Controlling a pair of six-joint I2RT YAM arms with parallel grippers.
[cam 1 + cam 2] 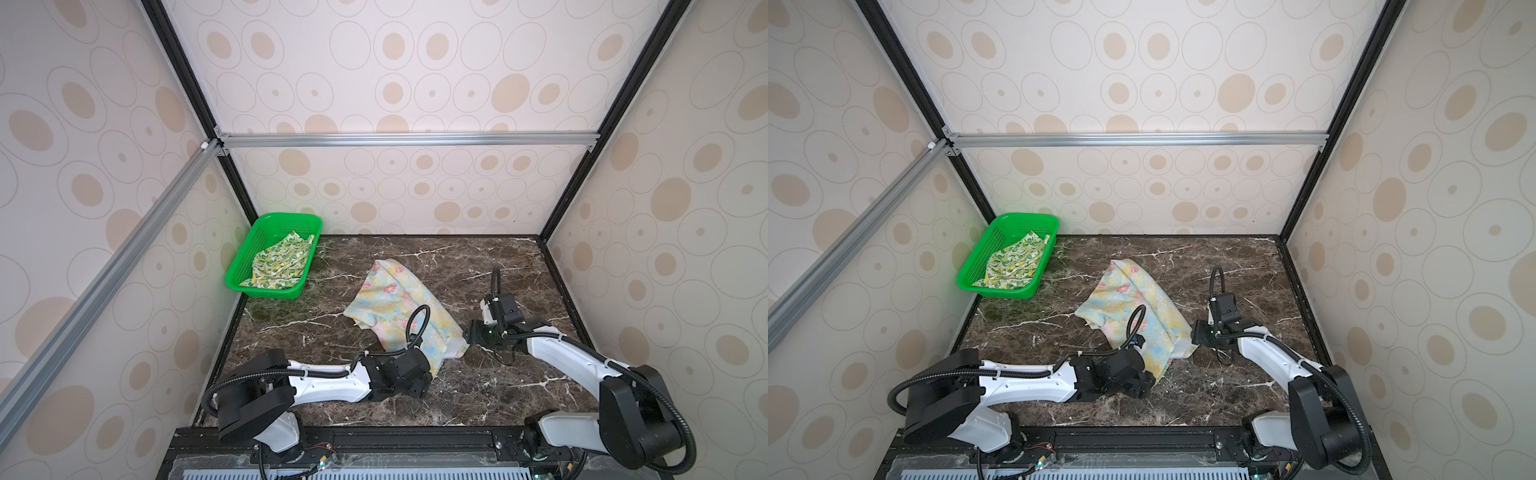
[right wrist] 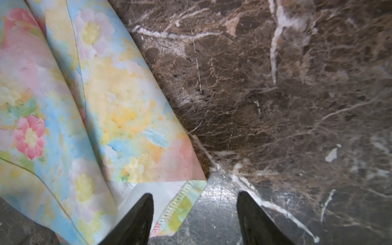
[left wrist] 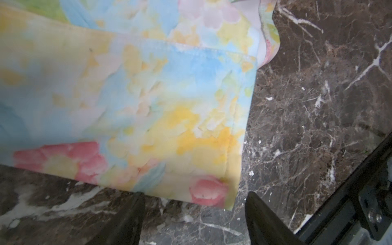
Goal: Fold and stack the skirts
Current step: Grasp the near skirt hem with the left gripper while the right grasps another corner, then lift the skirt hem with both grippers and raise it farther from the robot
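The pastel blue-yellow skirt with pink flowers lies crumpled in the middle of the marble table. My left gripper is open at the skirt's near corner, with the hem just beyond the fingertips. My right gripper is open at the skirt's right corner. One of its fingers lies over the white lining, and the stitched edge sits between the jaws. The lemon-print skirt lies bunched in the basket.
The green mesh basket stands at the back left corner against the wall. Patterned walls with black frame posts close in the table on three sides. Bare marble lies near the front edge and to the right of the skirt.
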